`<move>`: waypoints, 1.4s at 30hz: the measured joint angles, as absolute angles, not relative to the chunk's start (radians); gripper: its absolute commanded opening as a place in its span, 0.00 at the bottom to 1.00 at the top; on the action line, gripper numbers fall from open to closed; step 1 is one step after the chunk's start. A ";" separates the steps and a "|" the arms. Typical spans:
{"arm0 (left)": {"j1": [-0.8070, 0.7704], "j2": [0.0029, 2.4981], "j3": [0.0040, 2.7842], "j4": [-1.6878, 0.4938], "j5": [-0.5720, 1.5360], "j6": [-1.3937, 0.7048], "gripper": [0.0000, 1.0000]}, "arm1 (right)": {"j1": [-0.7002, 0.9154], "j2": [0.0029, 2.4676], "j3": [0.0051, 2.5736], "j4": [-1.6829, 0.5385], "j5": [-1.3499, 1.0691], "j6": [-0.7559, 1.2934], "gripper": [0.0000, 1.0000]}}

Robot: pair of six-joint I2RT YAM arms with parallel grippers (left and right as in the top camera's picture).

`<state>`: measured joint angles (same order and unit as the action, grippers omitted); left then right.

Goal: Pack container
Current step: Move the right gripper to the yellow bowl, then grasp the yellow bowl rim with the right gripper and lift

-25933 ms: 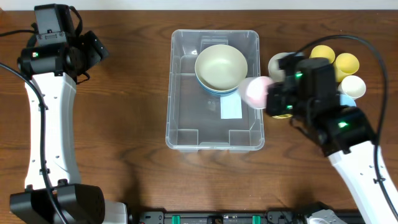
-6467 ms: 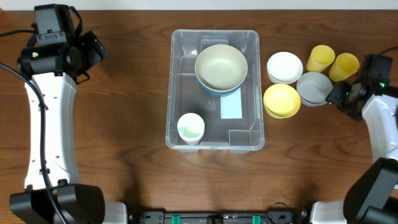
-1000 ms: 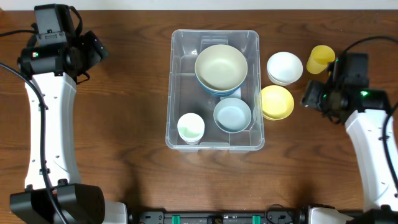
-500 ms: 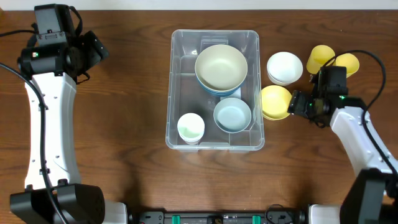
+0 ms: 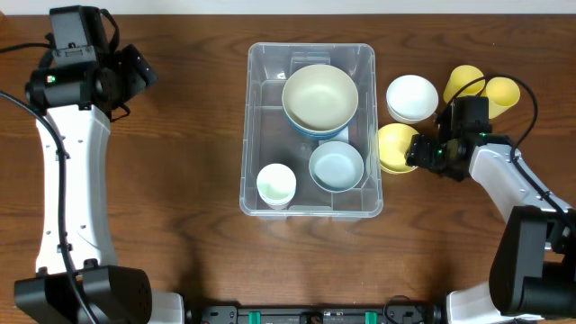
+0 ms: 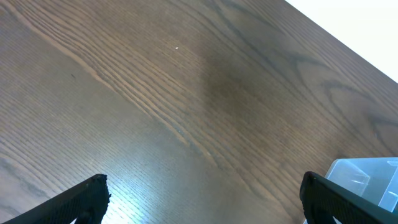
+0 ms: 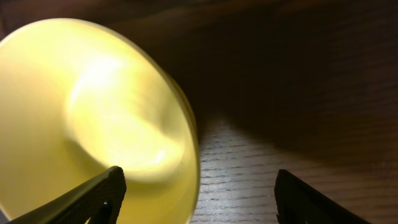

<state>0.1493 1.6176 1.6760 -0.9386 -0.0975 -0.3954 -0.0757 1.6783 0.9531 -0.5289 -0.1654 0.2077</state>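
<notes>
The brown wooden table carries the large clear plastic rectangular container, which sits open at its middle, between the two arms. Inside, at the far end, a wide cream round bowl sits in a blue bowl of which only the rim shows. A light blue bowl lies in the near right part and a small white cup in the near left corner.

Just right of the container lie a yellow plastic bowl and, beyond it, a stack of white bowls. Two yellow cups stand further right.

The right gripper is low at the yellow bowl, its fingers spread wide with the bowl's rim between them. The left gripper hangs over bare wood at the far left, fingers fully apart, holding nothing.
</notes>
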 measured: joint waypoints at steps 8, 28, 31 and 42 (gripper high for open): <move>0.149 1.618 1.676 -0.939 -0.097 -0.395 0.98 | -0.076 1.678 0.953 -0.529 -0.181 0.200 0.80; 0.149 1.618 1.676 -0.939 -0.097 -0.395 0.98 | -0.076 1.678 0.953 -0.537 -0.125 0.215 0.54; 0.149 1.618 1.676 -0.939 -0.097 -0.395 0.98 | -0.076 1.678 0.953 -0.537 -0.123 0.220 0.54; 0.149 1.618 1.676 -0.939 -0.097 -0.395 0.98 | -0.076 1.678 0.953 -0.529 -0.123 0.249 0.43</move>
<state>0.1493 1.6176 1.6760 -0.9386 -0.0975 -0.3954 -0.0757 1.6783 0.9531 -0.5289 -0.1230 0.2493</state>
